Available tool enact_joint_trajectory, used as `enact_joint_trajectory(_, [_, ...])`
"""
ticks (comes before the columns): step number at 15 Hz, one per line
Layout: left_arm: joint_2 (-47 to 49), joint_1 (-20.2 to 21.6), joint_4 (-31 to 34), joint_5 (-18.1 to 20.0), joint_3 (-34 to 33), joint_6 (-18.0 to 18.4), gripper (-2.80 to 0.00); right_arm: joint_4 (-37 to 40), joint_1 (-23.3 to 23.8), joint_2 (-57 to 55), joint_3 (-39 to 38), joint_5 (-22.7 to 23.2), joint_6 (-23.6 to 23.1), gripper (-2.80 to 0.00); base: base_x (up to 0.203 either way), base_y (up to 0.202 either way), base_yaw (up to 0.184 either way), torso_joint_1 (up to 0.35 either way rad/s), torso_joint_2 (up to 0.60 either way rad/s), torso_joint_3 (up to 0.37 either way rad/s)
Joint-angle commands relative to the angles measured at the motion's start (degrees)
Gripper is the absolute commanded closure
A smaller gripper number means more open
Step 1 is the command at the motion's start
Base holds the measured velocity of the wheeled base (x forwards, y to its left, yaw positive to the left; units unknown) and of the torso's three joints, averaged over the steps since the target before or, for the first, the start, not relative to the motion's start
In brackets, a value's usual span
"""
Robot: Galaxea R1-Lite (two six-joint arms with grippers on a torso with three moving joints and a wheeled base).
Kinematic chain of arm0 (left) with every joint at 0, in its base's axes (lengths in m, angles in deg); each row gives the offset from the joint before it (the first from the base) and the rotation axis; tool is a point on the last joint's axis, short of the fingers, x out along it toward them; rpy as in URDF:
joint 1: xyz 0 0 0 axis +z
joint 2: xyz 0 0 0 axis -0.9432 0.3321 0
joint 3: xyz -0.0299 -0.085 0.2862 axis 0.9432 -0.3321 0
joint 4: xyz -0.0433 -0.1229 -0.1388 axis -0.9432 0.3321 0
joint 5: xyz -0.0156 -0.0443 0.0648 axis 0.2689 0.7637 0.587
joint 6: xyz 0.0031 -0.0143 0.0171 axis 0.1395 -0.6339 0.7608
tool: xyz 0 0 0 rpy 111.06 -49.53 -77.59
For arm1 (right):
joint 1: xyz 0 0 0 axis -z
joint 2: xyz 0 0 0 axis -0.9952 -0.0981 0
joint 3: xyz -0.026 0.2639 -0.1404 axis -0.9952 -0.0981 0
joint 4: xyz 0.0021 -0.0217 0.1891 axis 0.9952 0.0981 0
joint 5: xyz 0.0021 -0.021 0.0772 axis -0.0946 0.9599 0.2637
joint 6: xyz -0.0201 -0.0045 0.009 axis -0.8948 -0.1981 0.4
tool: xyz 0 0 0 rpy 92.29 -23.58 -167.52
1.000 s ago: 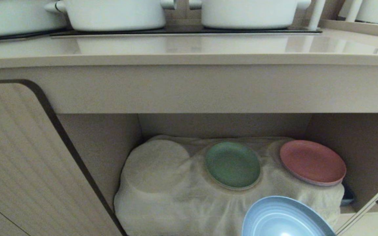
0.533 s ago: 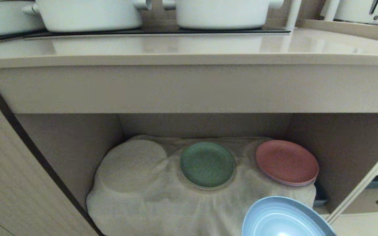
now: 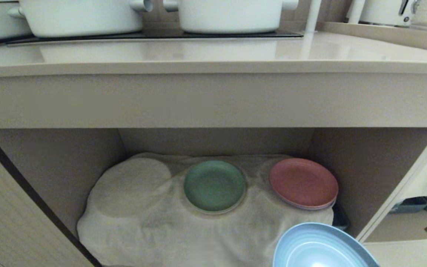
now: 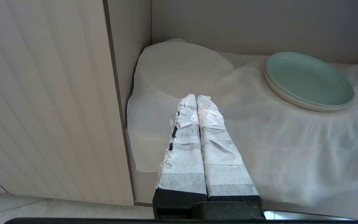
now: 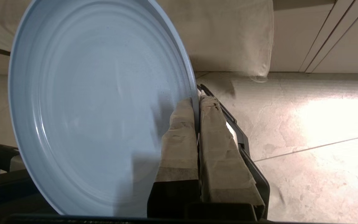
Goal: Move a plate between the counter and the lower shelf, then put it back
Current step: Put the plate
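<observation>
Lower shelf [image 3: 98,148] holds green plate [image 3: 214,185], pink plate [image 3: 303,182].

1. The counter [image 3: 213,55], a beige worktop with a thick front edge, carries a black cooktop panel [image 3: 154,35] along its back edge
2. Two white pots [image 3: 80,16] [image 3: 230,15] stand on that panel
3. The lower shelf [image 3: 217,141] under the counter is lined with a white cloth [image 3: 154,226]
4. A green plate [image 3: 214,185] lies mid-cloth, a pink plate [image 3: 303,183] near the right wall
</observation>
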Motion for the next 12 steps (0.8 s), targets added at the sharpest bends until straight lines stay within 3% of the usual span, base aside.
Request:
enact_joint_trajectory(1, [0.0,0.1,0.0,0.0,0.0,-0.1,0.00,0.0,0.0,0.7,-0.6,0.1,0.2,0.00,0.000,0.000,0.000,0.000,0.00,0.000])
enact_joint_trajectory(12, [0.0,0.1,0.0,-0.1,0.0,-0.3,0.00,1.1,0.0,4.1,-1.0,-0.1,0.0,0.00,0.000,0.000,0.000,0.000,0.00,0.000])
